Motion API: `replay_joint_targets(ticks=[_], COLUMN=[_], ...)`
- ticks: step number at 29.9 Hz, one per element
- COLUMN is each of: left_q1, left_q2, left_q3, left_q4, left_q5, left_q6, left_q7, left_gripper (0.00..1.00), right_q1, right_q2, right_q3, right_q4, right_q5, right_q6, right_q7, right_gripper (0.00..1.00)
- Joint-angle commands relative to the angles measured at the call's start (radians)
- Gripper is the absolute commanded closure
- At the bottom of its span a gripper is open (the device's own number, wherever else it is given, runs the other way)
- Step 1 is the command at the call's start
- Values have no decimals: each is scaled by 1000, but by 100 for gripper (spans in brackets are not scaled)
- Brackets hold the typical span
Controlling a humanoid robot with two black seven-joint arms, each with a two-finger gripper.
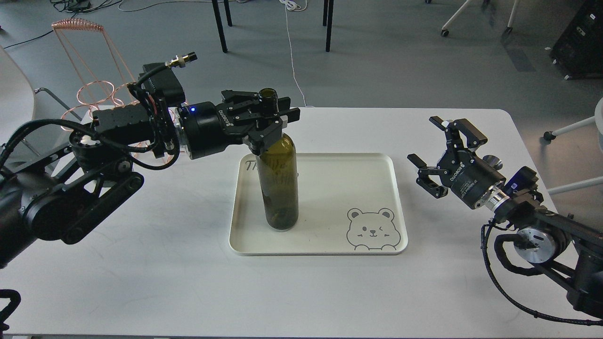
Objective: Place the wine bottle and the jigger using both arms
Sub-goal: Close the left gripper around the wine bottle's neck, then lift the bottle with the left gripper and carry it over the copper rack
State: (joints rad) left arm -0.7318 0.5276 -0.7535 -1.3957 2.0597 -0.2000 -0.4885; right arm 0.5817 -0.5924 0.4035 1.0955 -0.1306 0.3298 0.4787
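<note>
The dark olive-green wine bottle [280, 183] stands in the left half of the cream tray [320, 250]. My left gripper [273, 120] comes in from the left and is shut on the bottle's neck, just below the mouth. My right gripper [426, 141] is open and empty, above the table to the right of the tray. A small shiny steel piece, the jigger [492, 162], shows on the table just behind my right gripper's body, mostly hidden by it.
The tray has a bear drawing [372, 230] at its front right corner. A copper wire rack [89, 89] stands at the table's back left, behind my left arm. The white table [188, 282] stretches in front of the tray.
</note>
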Motion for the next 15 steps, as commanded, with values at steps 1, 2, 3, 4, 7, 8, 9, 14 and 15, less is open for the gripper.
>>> replay_joint_targets(ticks=[1,2,3,4,7,8,9,14,15], left_q1=[-32,-47,-63,-108,-216,-248,-280,-400,-415], left_q2=[12,23,37,63,104,127,152,233,242], left_q3=[-6,-10,-12,-10,-1,-1,0,2,2], left_q4=[-9,-11,-11,-13,-8,-3,3,108,141], left_q5=[-4,-7,-13,-45,-142,-177,-211,-279,-280], left_q6=[8,7,5,2,-7,-15,-31,-133,-140], left_q7=[0,0,0,0,0,0,0,0,0], left_gripper=[87,87,87,87,86,86,86,86,86], right_q1=[0,-2,-2,-2,-3,-3,-3,-3,-5], right_q2=[0,0,0,0,0,0,0,0,0], right_q3=[0,0,0,0,0,0,0,0,0], right_q4=[0,0,0,0,0,0,0,-2,-2], right_q5=[-1,0,-1,-1,-1,-1,-1,-6,-14], right_q6=[0,-2,-2,0,-2,-2,-2,-2,-2], right_q7=[0,0,0,0,1,1,1,1,1], right_gripper=[2,2,2,2,2,2,2,2,2])
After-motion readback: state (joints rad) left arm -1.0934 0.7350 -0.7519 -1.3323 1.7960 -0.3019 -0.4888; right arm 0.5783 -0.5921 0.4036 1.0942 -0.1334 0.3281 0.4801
